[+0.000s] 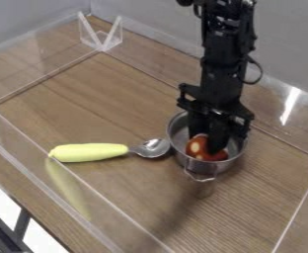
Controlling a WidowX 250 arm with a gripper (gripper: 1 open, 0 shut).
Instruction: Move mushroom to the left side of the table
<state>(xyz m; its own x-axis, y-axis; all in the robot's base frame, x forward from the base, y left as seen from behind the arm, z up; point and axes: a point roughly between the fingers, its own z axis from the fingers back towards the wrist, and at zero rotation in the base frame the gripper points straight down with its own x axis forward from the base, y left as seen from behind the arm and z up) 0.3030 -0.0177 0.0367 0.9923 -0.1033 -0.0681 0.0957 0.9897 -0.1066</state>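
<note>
Atop wood-grain table [78, 89], acrylic walls [25, 44]

No text, label, brand, number or sign can be read on anything here.

mushroom [203, 148] half hidden – claw [213, 149] tips unclear
</note>
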